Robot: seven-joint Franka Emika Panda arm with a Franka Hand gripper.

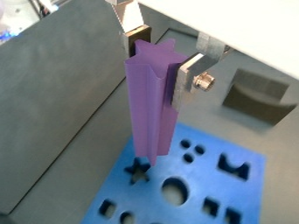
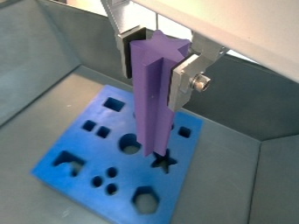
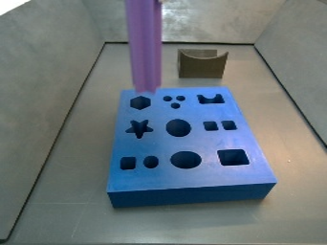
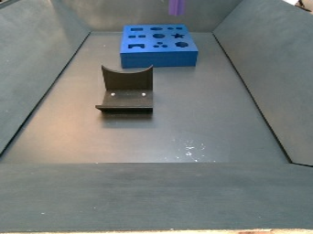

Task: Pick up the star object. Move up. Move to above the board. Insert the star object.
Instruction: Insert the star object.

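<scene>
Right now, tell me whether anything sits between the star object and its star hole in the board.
Nothing visible does. The gripper holds the star object upright above the board, its lower end just over the open star hole. The olive block sits well beyond the board.

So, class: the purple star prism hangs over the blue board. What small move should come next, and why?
Probably shift it slightly to line it up: the gripper holds the star object upright, its lower end just above the star hole in the board, but not quite lined up yet.
</scene>
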